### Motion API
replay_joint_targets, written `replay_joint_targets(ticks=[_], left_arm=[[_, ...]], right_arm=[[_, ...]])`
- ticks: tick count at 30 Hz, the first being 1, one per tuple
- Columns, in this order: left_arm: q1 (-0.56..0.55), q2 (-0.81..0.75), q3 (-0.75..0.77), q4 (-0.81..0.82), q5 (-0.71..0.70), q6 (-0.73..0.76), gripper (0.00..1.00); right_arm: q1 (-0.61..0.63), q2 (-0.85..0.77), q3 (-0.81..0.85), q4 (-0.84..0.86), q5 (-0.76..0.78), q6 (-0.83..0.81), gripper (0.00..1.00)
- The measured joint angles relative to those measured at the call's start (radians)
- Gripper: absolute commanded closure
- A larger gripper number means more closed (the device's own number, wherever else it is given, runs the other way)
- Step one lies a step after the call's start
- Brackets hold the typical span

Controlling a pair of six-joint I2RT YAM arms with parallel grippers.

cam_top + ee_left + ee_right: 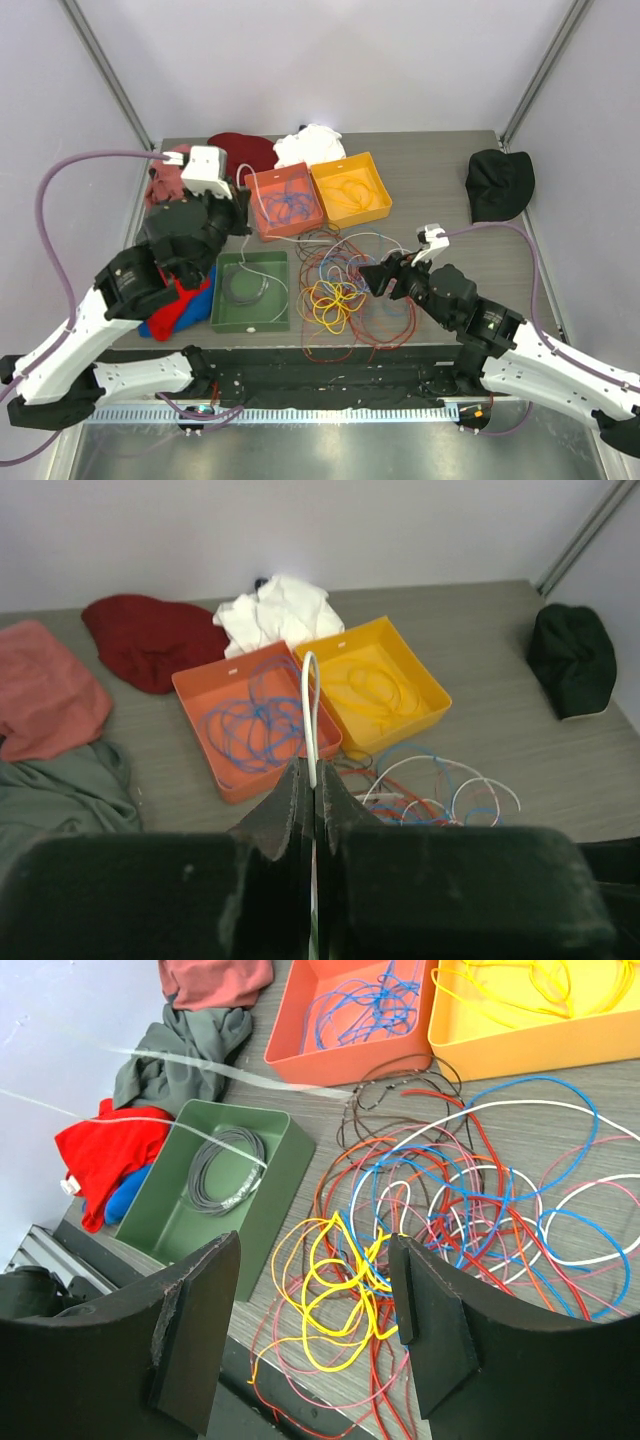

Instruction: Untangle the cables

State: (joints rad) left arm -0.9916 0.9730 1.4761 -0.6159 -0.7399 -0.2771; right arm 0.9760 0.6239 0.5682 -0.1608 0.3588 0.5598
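The cables (345, 290) lie in a loose tangle of red, blue, white, pink and yellow loops on the table in front of the trays. My right gripper (315, 1260) hangs open well above the table, its fingers pointing nearly level, the yellow cable (340, 1295) below and beyond them; from above, this gripper (378, 278) is at the tangle's right side. My left gripper (313, 780) is shut on a white cable (309, 705) that rises from between the jaws. It is held up near the orange tray (262, 232), and the white strand trails down toward the green tray (252, 327).
The orange tray (225, 670) holds blue cables, the yellow tray (420, 675) yellow ones, and the green tray (275, 1195) a grey coil (225, 1170). Clothes lie around: dark red (245, 150), white (310, 145), a black hat (498, 183), red and blue (180, 310). Some red loops overhang the near table edge.
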Motion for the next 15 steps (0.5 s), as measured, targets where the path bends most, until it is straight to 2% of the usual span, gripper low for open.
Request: replay_joint_targets(ticks=[7, 15], left_arm=[[0.000, -0.036, -0.193, -0.060, 0.011, -0.134, 1.00], [0.000, -0.124, -0.220, -0.132, -0.037, -0.200, 1.00]], right_arm=[[0.000, -0.042, -0.020, -0.025, 0.013, 0.004, 0.31], [0.000, -0.057, -0.026, -0.043, 0.026, 0.011, 0.32]])
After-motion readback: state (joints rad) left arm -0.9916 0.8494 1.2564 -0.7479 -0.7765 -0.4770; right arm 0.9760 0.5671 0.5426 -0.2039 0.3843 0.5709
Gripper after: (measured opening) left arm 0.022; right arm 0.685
